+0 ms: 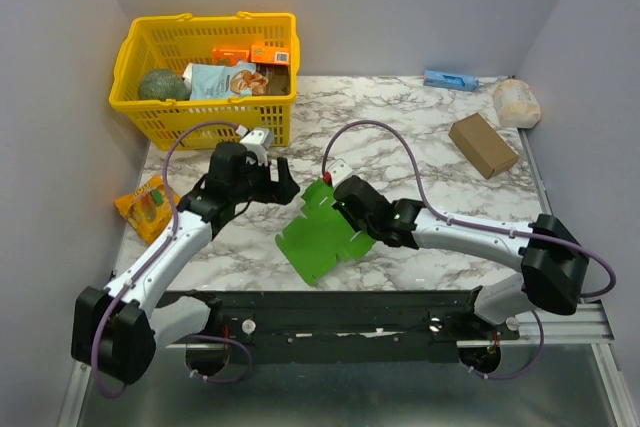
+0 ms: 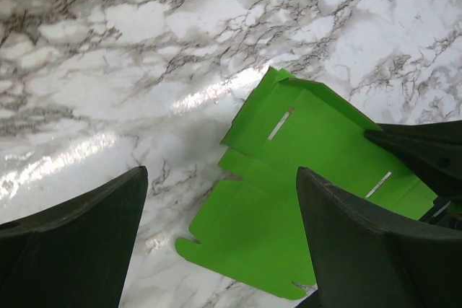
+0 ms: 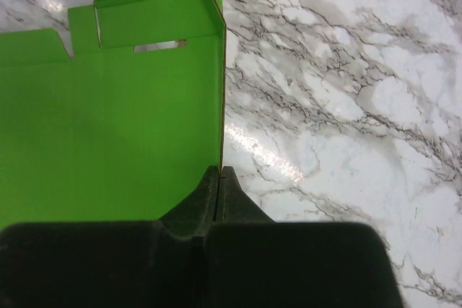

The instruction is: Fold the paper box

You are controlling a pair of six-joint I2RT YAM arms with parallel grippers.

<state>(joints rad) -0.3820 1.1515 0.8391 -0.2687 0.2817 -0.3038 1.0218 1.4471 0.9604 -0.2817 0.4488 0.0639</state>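
Note:
The paper box [image 1: 322, 232] is a bright green flat card with creases, slots and small flaps, lying near the middle front of the marble table. My right gripper [image 1: 345, 202] is shut on the card's right edge [image 3: 221, 106] and holds that side raised, so the card slopes down to its lower left. In the right wrist view my gripper [image 3: 219, 172] pinches the thin edge. My left gripper [image 1: 282, 185] is open and empty, just left of the card's far corner. In the left wrist view the card [image 2: 289, 178] lies between and beyond my fingers [image 2: 361, 243].
A yellow basket [image 1: 150, 112] with packets and a green ball stands at the back left. An orange packet [image 1: 147, 205] lies by the left arm. A brown cardboard box [image 1: 483, 144], a white bag [image 1: 516, 102] and a blue item [image 1: 450, 79] are at the back right.

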